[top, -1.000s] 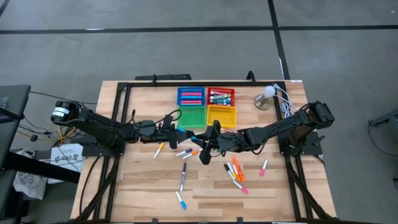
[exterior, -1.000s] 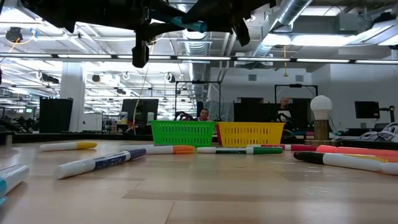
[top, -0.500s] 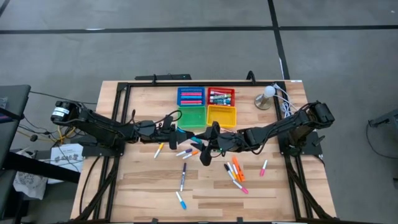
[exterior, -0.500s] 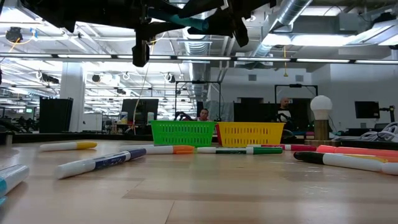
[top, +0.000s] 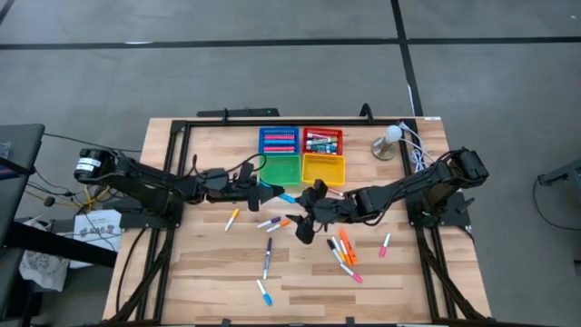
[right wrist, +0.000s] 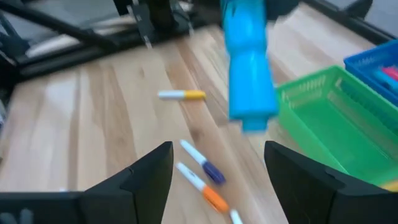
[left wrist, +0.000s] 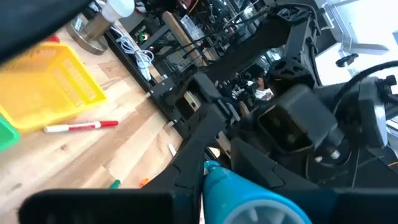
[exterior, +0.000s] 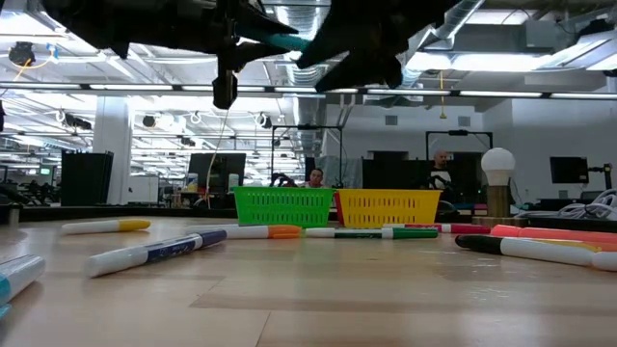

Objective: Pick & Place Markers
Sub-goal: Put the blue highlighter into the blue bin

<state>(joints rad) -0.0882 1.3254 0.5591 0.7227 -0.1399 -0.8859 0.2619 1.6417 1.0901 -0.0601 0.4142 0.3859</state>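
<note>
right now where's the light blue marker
The light blue marker is held off the table in the left gripper, just in front of the green tray.

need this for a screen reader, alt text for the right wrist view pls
A blue marker hangs in the air above a wooden table, ahead of the right gripper and its open jaws. Beside it stands an empty green tray; several more markers lie on the wood, one yellow-capped.
</note>
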